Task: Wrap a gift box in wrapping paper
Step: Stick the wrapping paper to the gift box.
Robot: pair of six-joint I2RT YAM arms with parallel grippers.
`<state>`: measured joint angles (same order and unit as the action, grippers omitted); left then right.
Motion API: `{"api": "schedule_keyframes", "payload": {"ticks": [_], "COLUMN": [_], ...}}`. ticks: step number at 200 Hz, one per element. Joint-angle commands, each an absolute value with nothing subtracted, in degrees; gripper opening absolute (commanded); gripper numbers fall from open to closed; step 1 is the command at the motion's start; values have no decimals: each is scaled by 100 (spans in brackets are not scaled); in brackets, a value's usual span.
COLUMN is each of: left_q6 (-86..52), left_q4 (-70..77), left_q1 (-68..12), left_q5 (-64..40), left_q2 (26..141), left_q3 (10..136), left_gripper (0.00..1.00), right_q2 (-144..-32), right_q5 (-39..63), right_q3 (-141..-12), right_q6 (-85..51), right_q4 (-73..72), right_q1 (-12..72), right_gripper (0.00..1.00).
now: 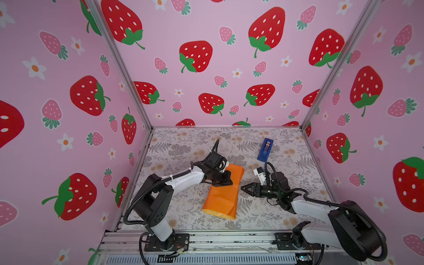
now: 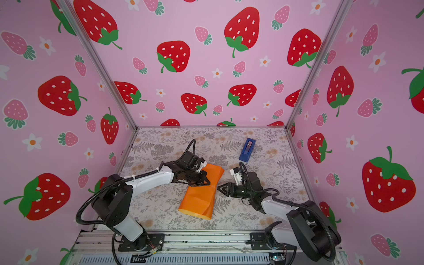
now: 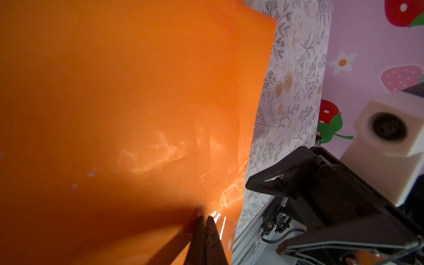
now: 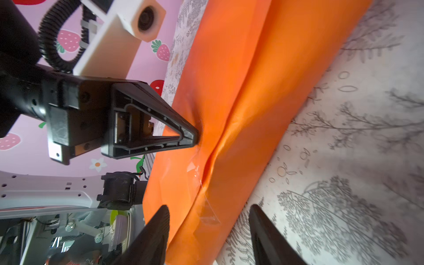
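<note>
The left gripper, fingers closed, presses mid-length on the wrapping paper, which runs near-to-far, while the right gripper, fingers open and empty, faces its side.

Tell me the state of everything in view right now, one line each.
Glossy orange wrapping paper sheet: wrapped into a tube, seam taped.
Left hand: shut, tip pressing the paper.
Right hand: open, empty, beside the paper.
Blue plastic tape dispenser: lying untouched at the far side.
</note>
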<state>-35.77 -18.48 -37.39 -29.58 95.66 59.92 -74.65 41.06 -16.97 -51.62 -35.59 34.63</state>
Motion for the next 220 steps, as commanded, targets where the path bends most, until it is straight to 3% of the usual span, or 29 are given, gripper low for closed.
{"api": "schedule_keyframes", "payload": {"ticks": [1,68,102,146,180,220], "left_q6": [-3463,-3454,-3463,-3445,-3427,-3380], "left_q4": [-2891,-2951,-2959,-3005,-3032,-3161], "left_q1": [-3727,-3721,-3727,-3727,-3727,-3703], "left_q5": [-2320,-2282,-2285,-2276,-2257,-2166], "left_q2": [9918,9932,9923,9914,9903,9938], "left_q3": [5809,5869,5889,5915,5924,5950], "left_gripper": [0,0,0,0,0,0], "right_q2": [-7960,-8347,-8134,-7992,-7871,-7551], "right_q5": [4586,4849,4902,4827,4677,4441], "right_q3": [-1678,-1661,-1714,-1778,-1933,-2184], "right_q6": [-5494,-5725,-5573,-5361,-5158,-4845], "right_q4": [-4823,-5100,-4648,-4069,-3465,-2493], "right_q1": [3622,3867,3890,3887,3887,3907], "right_gripper": [58,52,35,23,0,0]}}
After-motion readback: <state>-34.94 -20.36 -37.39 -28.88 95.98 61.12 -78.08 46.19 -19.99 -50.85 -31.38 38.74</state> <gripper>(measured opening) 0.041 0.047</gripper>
